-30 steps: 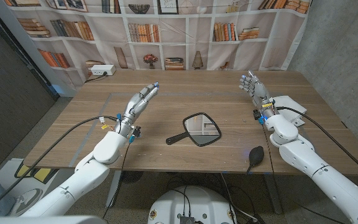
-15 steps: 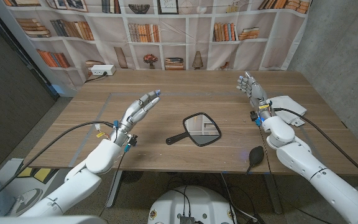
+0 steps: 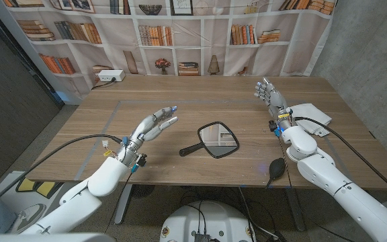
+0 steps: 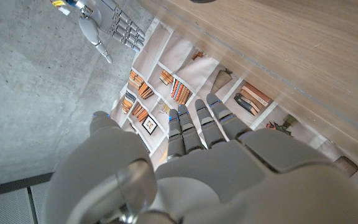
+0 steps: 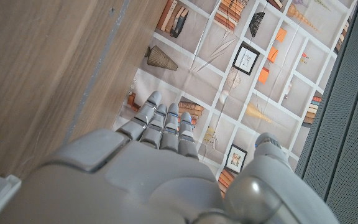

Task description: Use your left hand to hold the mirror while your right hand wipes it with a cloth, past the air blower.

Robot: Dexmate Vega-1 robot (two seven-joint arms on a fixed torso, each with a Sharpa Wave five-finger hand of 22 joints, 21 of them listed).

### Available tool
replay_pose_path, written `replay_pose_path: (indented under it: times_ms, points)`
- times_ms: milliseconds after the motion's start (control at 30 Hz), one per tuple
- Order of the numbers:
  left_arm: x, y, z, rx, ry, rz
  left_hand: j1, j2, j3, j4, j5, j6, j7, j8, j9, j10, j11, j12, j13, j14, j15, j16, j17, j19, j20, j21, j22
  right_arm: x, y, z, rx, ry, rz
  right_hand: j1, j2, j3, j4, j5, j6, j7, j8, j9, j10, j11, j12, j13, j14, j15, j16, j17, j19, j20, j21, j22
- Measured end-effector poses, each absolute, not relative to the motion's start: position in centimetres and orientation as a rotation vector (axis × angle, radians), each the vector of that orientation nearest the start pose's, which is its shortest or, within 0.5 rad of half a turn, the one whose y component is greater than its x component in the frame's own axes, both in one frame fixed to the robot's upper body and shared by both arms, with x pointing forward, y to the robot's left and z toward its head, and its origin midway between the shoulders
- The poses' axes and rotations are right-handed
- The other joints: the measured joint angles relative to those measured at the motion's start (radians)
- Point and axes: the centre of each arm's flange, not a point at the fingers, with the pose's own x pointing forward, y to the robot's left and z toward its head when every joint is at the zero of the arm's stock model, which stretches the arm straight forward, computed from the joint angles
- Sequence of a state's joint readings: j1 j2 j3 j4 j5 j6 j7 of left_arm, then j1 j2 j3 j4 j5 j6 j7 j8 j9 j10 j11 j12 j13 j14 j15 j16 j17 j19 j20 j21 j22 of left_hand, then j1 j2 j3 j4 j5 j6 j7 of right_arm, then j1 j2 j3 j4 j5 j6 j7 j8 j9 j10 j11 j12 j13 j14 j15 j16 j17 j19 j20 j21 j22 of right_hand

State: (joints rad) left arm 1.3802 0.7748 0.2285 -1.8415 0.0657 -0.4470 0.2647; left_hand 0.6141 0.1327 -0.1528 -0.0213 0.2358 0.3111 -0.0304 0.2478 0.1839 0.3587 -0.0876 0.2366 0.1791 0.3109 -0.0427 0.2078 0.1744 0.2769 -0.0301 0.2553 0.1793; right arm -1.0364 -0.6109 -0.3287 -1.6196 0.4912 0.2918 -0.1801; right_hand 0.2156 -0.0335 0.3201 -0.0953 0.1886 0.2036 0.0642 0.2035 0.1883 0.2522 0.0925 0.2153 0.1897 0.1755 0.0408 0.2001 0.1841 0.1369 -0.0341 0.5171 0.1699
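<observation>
Mirror (image 3: 218, 140) flat mid-bench for left hand (image 3: 154, 122); cloth (image 3: 311, 112) beside right hand (image 3: 270, 93); both hands' fingers spread, empty.

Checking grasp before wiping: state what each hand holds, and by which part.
Nothing is held. The left hand and right hand are open above the table; the mirror lies untouched.

Head view: high, looking down over table (image 3: 200, 94) toward bookshelf backdrop (image 3: 180, 33).
Left wrist view: close behind left hand (image 4: 216, 168), inverted.
Right wrist view: close behind right hand (image 5: 142, 168).
Shared: table, backdrop.
</observation>
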Motion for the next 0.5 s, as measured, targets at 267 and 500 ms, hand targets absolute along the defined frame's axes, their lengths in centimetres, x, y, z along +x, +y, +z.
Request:
replay_pose_path:
  times_ms: [267,500]
  points:
    - [47.2,25.0,-9.3,0.859,-0.897,-0.158,0.051,0.022,0.03,-0.019,-0.007,0.011,-0.004,0.0,0.0,0.015,-0.004,-0.005,0.0,0.015,0.003,0.0,0.0,0.013,-0.013,0.0,0.0,58.6,-27.5,-2.9,-0.094,-0.693,0.135,0.0,0.0,0.0,0.0,0.0,0.0,0.0,0.0,0.0,0.002,0.002,0.0,0.0,0.0,0.0,0.0,0.0,0.0,0.0,-0.007,0.0]
    - [46.9,24.5,-8.8,0.978,-0.919,-0.152,0.084,0.031,0.047,-0.034,-0.015,0.011,-0.004,-0.004,0.0,0.015,-0.004,-0.009,0.0,0.015,0.003,-0.005,0.0,0.013,-0.013,0.0,0.0,58.3,-27.1,-3.3,-0.097,-0.689,0.14,0.004,0.004,-0.004,-0.004,0.0,0.005,-0.005,0.0,0.0,0.002,0.002,0.0,-0.004,0.0,0.0,0.0,0.0,0.0,0.0,-0.012,0.0]
